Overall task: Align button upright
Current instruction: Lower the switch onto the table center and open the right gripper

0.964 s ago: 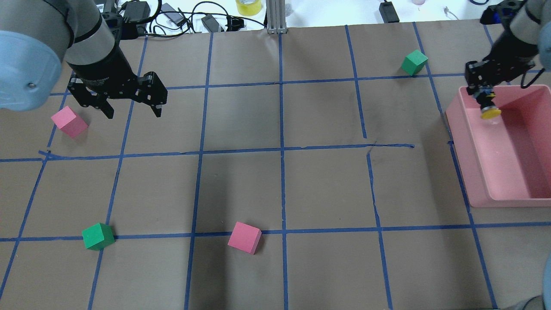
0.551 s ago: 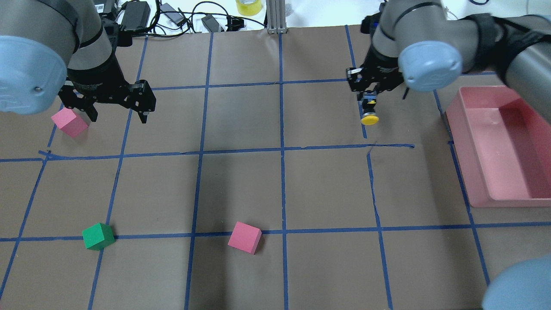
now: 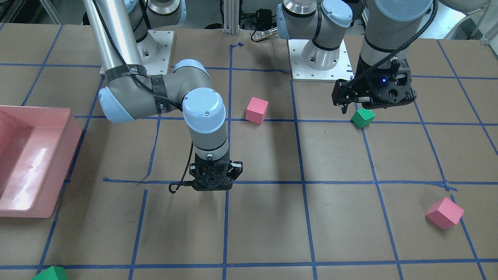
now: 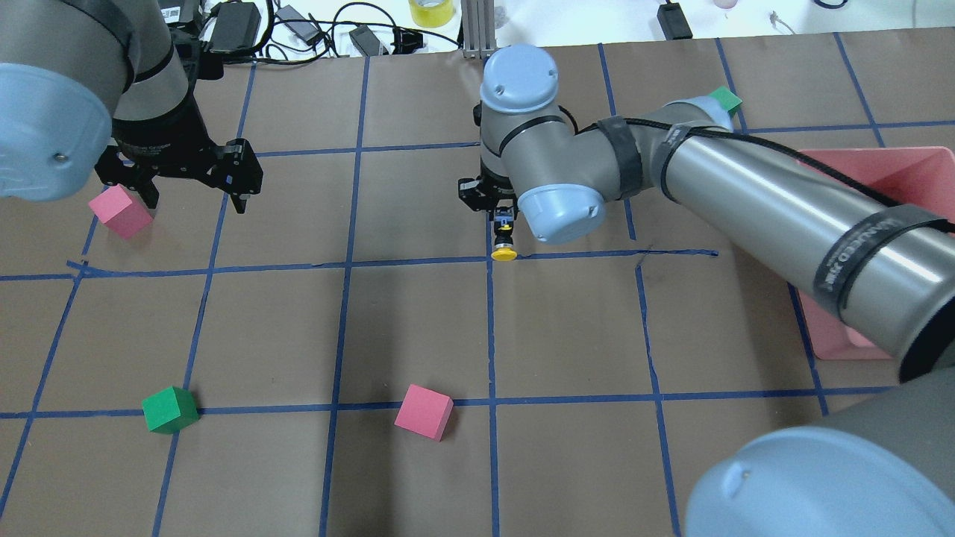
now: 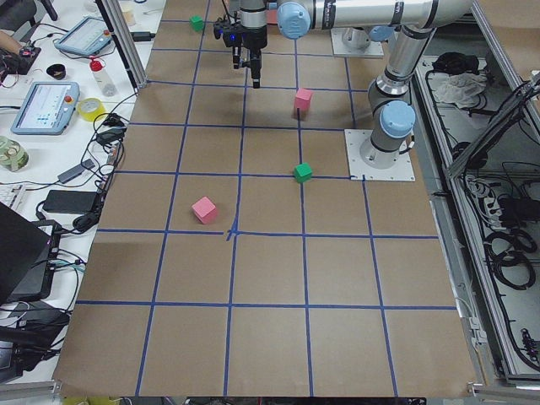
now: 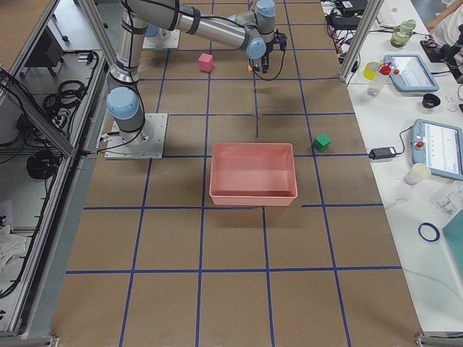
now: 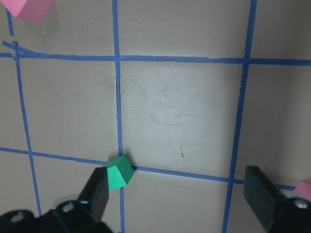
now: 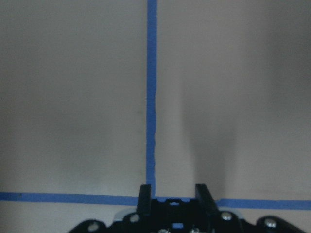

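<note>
The button hangs from my right gripper, which is shut on its base; the yellow cap points down, over a blue tape crossing at the table's middle. I cannot tell whether it touches the table. In the front-facing view the right gripper hides the button. In the right wrist view the fingers stand close together around the button's base. My left gripper is open and empty, held high at the far left beside a pink cube. The left wrist view shows its fingers wide apart.
A pink bin stands at the right edge, partly behind my right arm. A green cube and a pink cube lie near the front. Another green cube shows at the far right. Cables lie beyond the far edge.
My right arm has carried the button left, from over the pink bin to the table's middle. My left gripper has drifted a little left and stays open.
</note>
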Available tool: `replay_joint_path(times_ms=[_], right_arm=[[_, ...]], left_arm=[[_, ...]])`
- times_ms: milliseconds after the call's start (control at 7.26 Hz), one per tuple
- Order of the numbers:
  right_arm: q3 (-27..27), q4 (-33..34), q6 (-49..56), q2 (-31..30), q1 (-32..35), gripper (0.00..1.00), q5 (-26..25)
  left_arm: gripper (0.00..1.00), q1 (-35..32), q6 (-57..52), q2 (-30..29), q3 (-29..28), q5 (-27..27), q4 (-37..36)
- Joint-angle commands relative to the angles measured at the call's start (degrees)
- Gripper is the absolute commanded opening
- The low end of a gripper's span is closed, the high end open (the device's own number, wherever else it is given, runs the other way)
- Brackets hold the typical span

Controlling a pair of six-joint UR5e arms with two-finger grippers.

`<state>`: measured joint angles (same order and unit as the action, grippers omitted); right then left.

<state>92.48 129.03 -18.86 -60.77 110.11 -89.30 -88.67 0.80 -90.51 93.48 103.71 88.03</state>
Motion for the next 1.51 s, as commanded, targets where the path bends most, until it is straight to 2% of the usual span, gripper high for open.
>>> replay_joint_path(times_ms=[0, 275, 551, 826, 1101, 1239, 1377], right_arm=[[0.2, 3.3, -1.6, 3.3, 2.2, 0.0, 0.1], [0.9, 3.5, -1.9, 3.8, 3.4, 0.0, 0.3], [1.2, 4.5, -1.2, 4.4, 3.4, 0.0, 0.4], [2.3, 4.5, -1.0, 4.5, 3.4, 0.06, 0.3], [2.7, 4.6, -0.5, 4.6, 3.4, 0.3, 0.2], [2.7, 4.6, -0.5, 4.5, 3.4, 0.46, 0.2], [2.7, 4.6, -0.5, 4.5, 3.4, 0.67, 0.2]], left_arm=[[1.0, -0.2, 0.7, 0.0, -0.1, -0.5, 0.0], [1.0, 0.0, -0.4, 0.3, -0.3, 0.3, -0.2], [1.0, 0.1, 0.5, -1.1, 0.4, 0.5, -4.1], [1.0, 0.1, 0.0, -1.7, 1.1, -0.2, -4.4], [1.0, 0.1, 0.5, -1.6, 1.4, -0.4, -4.7], [1.0, 0.1, 0.5, -1.4, 1.7, -0.6, -4.6], [1.0, 0.1, 0.5, -1.8, 1.7, -0.9, -4.6]])
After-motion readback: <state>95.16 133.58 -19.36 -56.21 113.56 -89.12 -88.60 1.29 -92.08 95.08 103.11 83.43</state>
